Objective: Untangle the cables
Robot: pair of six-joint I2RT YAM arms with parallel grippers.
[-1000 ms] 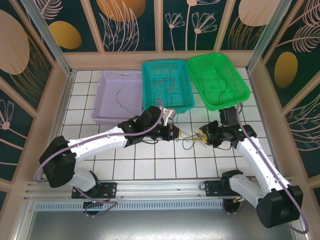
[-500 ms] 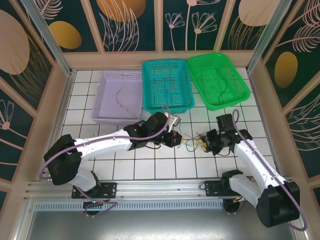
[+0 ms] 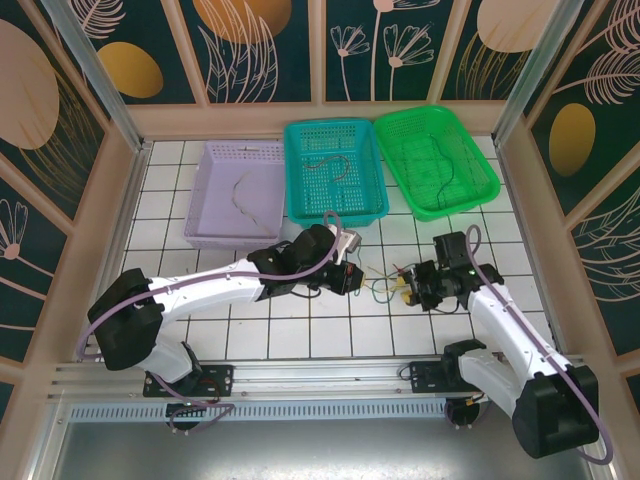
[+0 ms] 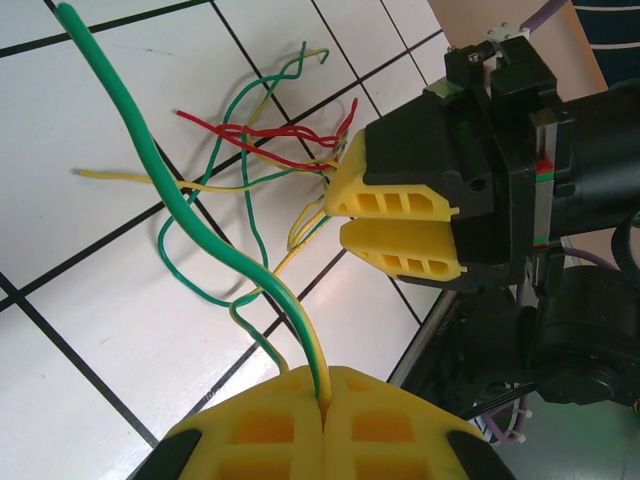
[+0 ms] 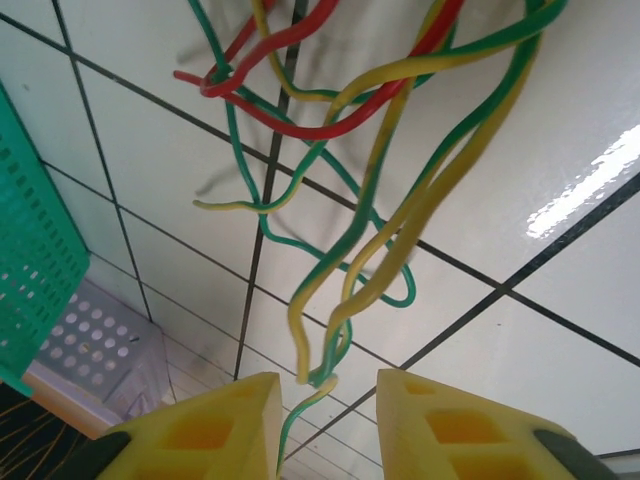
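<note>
Two robot arms meet over a small tangle of cables (image 3: 383, 285) near the middle of the white tiled table (image 3: 250, 335), slightly right of centre and on the near side of three baskets. The left gripper (image 3: 352, 278) touches the tangle's left edge; its wrist camera shows the yellow fingers (image 4: 270, 430) pressed fully together on a green-and-yellow cable (image 4: 200, 225) that rises out of the pinch and off toward the far left. The right gripper (image 3: 407, 286) faces it from the right; its fingers (image 5: 440, 420) stand a narrow way apart, and the ends of green and yellow cables reach into the gap without being pinched. Between the two grippers, red, green and yellow strands (image 5: 330, 130) loop across one another just above the tiles. Along the far side sit a lilac basket (image 3: 198, 200), a teal basket (image 3: 292, 170) and a green basket (image 3: 488, 165), left to right, each with a thin wire lying inside
</note>
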